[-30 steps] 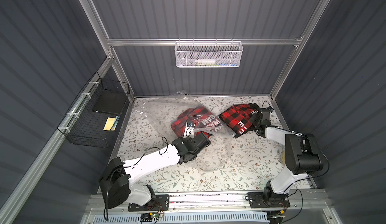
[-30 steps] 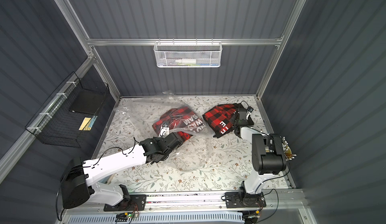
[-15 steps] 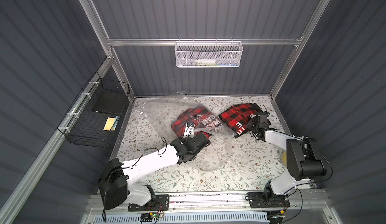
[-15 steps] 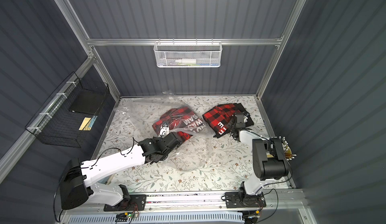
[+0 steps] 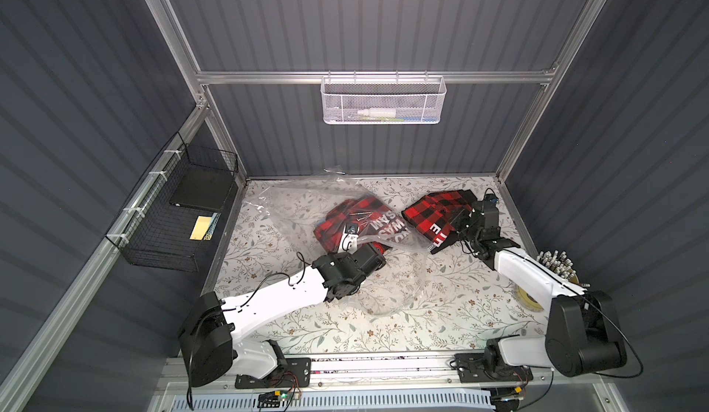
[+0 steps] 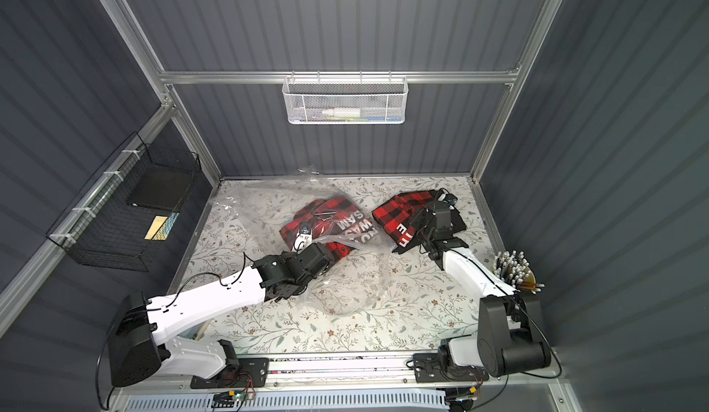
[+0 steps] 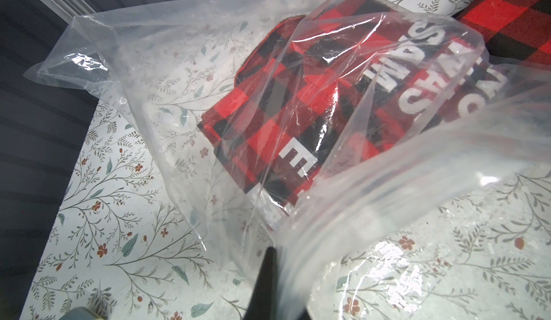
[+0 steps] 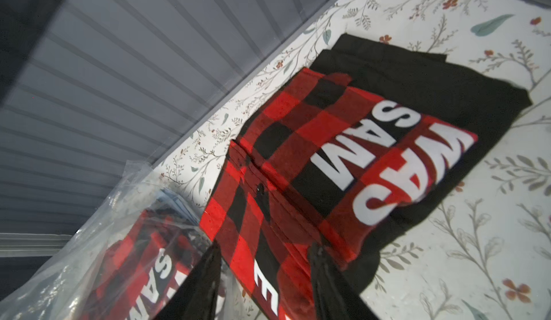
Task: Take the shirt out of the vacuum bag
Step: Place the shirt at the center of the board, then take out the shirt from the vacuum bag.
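The clear crinkly vacuum bag (image 5: 307, 202) (image 6: 264, 206) lies across the middle of the floral table. A folded red-and-black plaid shirt (image 5: 356, 218) (image 7: 268, 109) is inside it. My left gripper (image 5: 374, 250) (image 6: 326, 252) is shut on the bag's near edge (image 7: 372, 199). One black finger (image 7: 268, 267) shows against the plastic. A second plaid shirt (image 5: 437, 214) (image 8: 298, 154) lies outside the bag at the back right. My right gripper (image 5: 462, 225) (image 8: 265, 248) is open, its fingers apart over that shirt's near edge.
A black wire basket (image 5: 172, 214) hangs on the left wall. A white mesh basket (image 5: 383, 101) hangs on the back wall. A holder of upright sticks (image 5: 556, 264) and a tape roll (image 5: 531, 298) stand at the right edge beside my right arm.
My right gripper has gone from shut on the outer plaid shirt to open, and the shirt has settled on the table. The left gripper still holds the bag in the same place.
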### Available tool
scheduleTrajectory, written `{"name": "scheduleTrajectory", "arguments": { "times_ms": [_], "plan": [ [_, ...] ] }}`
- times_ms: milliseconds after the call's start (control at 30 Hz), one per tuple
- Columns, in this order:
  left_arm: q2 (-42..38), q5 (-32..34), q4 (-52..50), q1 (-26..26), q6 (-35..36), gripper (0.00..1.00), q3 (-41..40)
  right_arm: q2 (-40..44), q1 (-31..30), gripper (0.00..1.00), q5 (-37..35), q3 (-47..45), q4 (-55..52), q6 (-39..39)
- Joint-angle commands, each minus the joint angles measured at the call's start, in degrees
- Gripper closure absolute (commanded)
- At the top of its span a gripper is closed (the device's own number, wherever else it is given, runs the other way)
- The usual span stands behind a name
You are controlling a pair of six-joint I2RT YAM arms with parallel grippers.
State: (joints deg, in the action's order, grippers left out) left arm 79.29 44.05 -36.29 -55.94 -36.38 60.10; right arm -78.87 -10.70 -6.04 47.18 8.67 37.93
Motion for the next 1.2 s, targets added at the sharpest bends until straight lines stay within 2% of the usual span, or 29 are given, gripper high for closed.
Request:
{"name": "scheduleTrajectory", "arguments": {
  "times_ms": [0,200,333,567,700,767,867,1033,1167],
  "plan": [
    [-0.89,-0.99,-0.01,-0.07,1.47,1.00,0.54,-2.92,0.33,0.48,0.29,3.71,5.76,0.06],
    [-0.54,-1.01,0.11,-0.09,1.80,1.00,1.65,-16.69,1.01,0.48,4.99,13.06,7.14,2.67],
    [-0.71,-1.15,0.12,-0.10,1.42,1.00,1.02,-26.13,2.96,0.48,12.08,13.32,11.01,7.83],
    [-0.71,-1.34,-0.22,-0.05,1.61,1.00,0.64,-34.37,3.75,0.48,10.98,13.11,11.54,11.43],
    [-0.34,-1.73,0.08,-0.11,1.74,1.00,0.55,-37.43,4.44,0.48,9.90,16.63,7.60,10.64],
    [0.01,-2.12,0.12,-0.05,1.68,1.00,0.70,-37.75,4.53,0.48,7.51,17.78,6.28,9.68],
    [0.25,-2.39,0.08,-0.06,1.39,1.00,0.65,-34.81,4.40,0.47,8.19,18.87,3.95,7.14],
    [0.89,-2.92,1.37,-0.10,1.33,1.00,0.83,-21.38,-0.81,0.41,-1.57,15.07,3.55,-0.31],
    [1.90,-3.84,2.52,-0.10,1.66,1.00,1.65,-11.30,-1.70,0.40,-0.96,11.05,3.65,-2.07]
  ]
}}
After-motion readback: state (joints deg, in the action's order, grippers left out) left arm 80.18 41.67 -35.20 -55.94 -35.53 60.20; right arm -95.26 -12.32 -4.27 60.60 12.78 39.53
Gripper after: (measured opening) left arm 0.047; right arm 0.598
